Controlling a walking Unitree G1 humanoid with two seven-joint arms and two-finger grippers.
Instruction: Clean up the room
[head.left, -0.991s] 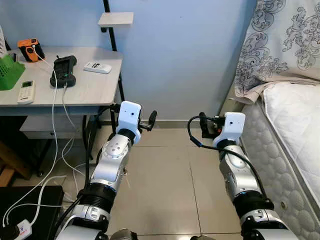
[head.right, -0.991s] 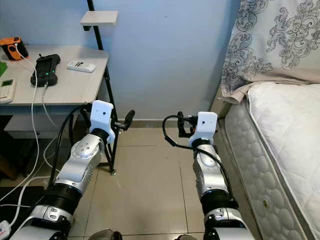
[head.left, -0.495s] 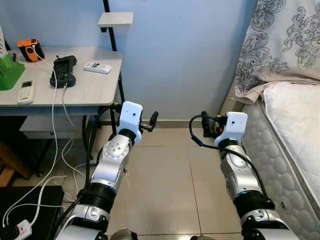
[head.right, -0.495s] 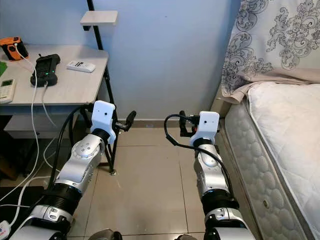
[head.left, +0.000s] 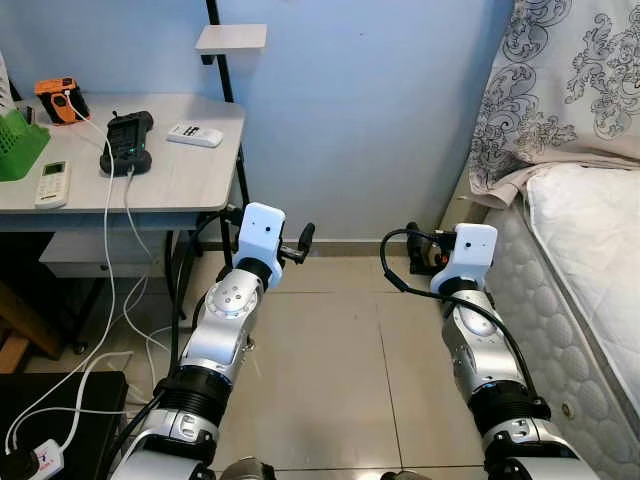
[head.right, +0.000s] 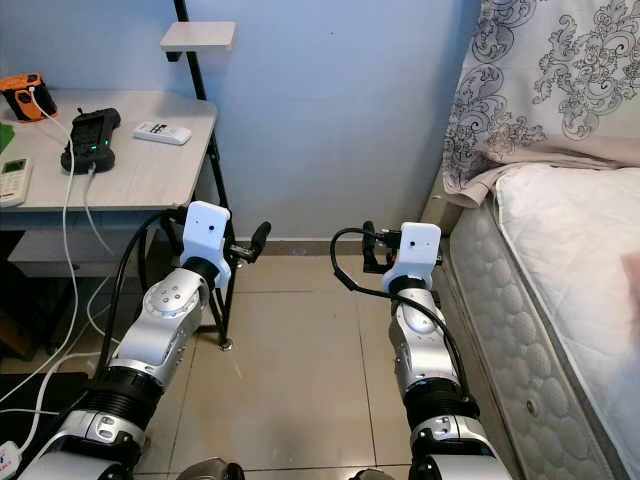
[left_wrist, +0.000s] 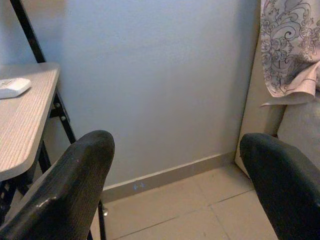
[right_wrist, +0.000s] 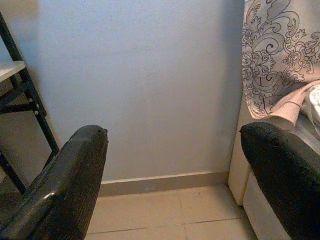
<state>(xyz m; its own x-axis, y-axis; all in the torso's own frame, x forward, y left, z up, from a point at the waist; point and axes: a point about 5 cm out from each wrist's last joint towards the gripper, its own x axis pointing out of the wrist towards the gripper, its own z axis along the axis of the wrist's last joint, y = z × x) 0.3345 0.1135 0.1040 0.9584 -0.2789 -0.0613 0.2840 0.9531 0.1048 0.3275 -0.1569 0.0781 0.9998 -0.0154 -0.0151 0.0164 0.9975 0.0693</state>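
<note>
My left gripper (head.left: 303, 241) is held out over the tiled floor (head.left: 330, 370) beside the desk's leg, open, with nothing between its fingers (left_wrist: 75, 175). My right gripper (head.left: 414, 249) hovers at the same height near the bed's corner, also open and empty, its fingers (right_wrist: 70, 180) wide apart. A grey desk (head.left: 180, 185) at the left carries a white remote (head.left: 195, 134), a second remote (head.left: 52, 183), a black device on a dock (head.left: 127, 142), an orange device (head.left: 60, 99) and a green basket (head.left: 18, 145).
A bed with a white mattress (head.left: 590, 250) and a patterned sheet (head.left: 560, 90) runs along the right. The blue wall (head.left: 360, 110) stands straight ahead. Cables (head.left: 110, 290) hang from the desk to a power strip (head.left: 40, 458). A small shelf (head.left: 231, 38) sits on a black pole.
My right arm has drifted slightly to the right. The left arm and everything on the desk have stayed put.
</note>
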